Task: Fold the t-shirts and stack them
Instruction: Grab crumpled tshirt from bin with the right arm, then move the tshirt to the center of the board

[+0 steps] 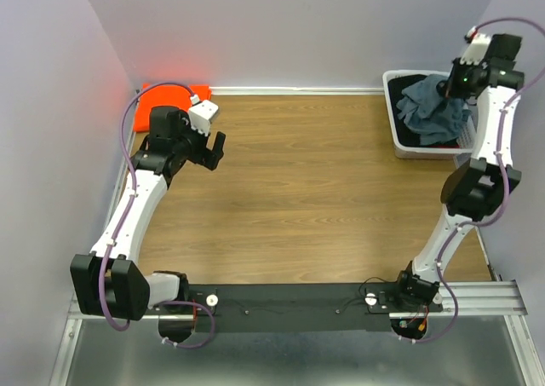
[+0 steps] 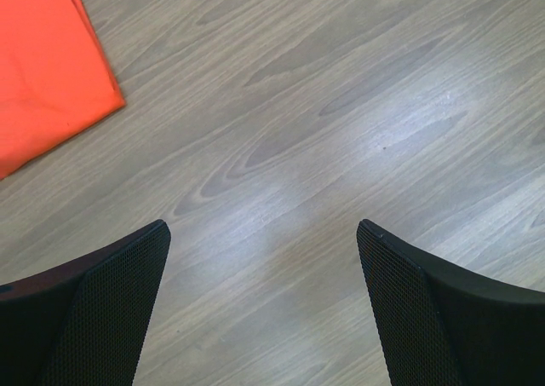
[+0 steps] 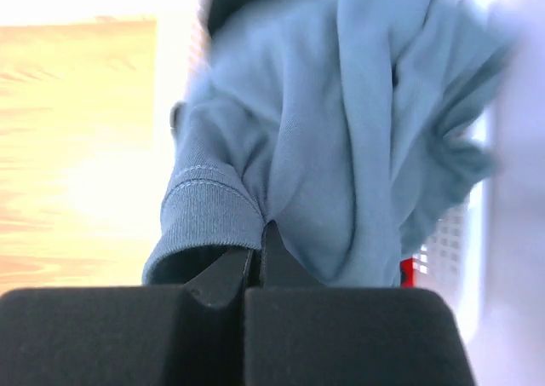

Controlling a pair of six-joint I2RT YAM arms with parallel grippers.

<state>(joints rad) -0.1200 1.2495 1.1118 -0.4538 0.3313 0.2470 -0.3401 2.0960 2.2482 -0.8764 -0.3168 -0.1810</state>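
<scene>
Top view, starting close by: the two arms reach out over a brown wood table (image 1: 324,198). Further out on the left, the left gripper (image 1: 216,151) hangs over the wood with its fingers spread wide and nothing between them. Past it, in the far left corner, the orange shirt (image 1: 174,92) lies flat, and it looks folded already. In the far right corner sits a pale basket (image 1: 391,113) with the blue shirt (image 1: 430,113) bunched up inside. The right gripper (image 1: 449,88) is down on that heap. Its fingers are pressed together with a bit of blue cloth pinched between them, near a sleeve hem. So the step now looks like picking the blue shirt out of the basket. Next, I think the arm must lift it high enough to clear the basket wall and bring it to the table. Then the left gripper can help spread it flat. I can read no words or labels anywhere.
</scene>
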